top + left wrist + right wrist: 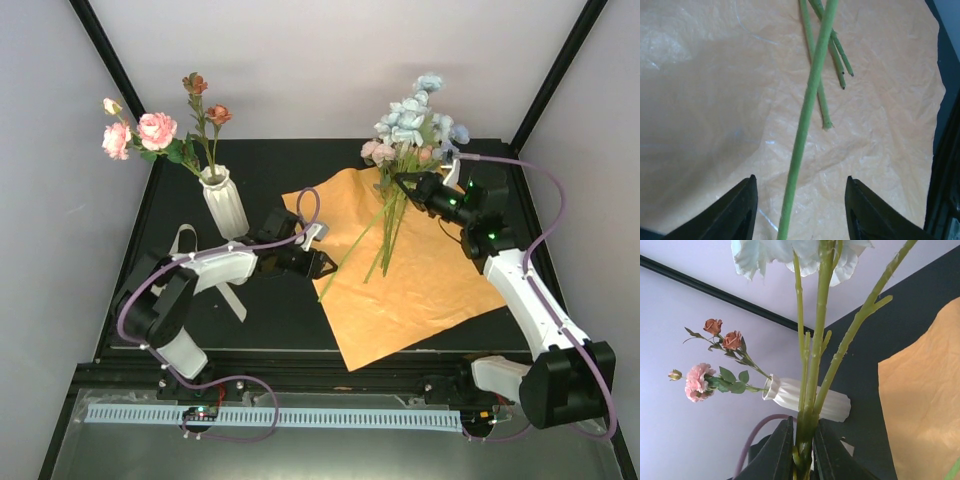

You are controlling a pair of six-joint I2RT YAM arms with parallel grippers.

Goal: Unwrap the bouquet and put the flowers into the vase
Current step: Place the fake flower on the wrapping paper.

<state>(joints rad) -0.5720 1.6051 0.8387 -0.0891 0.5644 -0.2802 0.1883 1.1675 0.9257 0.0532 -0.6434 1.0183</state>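
The off-white ribbed vase (225,205) (805,399) stands at the back left and holds pink and rust flowers (150,130) (697,382). The bouquet's orange paper (420,270) (705,100) (925,395) lies spread flat. Above it my right gripper (405,187) (804,445) is shut on the stems of the pale-blue flowers (415,120) (790,252), which hang down towards the paper. My left gripper (325,265) (800,210) is at the paper's left edge. Its jaws are open, with one long green stem (810,100) between them and touching neither finger.
A cream ribbon (185,240) lies on the black table (270,310) by the left arm. Three shorter stem ends (832,60) lie on the paper beyond the long stem. Black frame posts (105,60) rise at the back corners.
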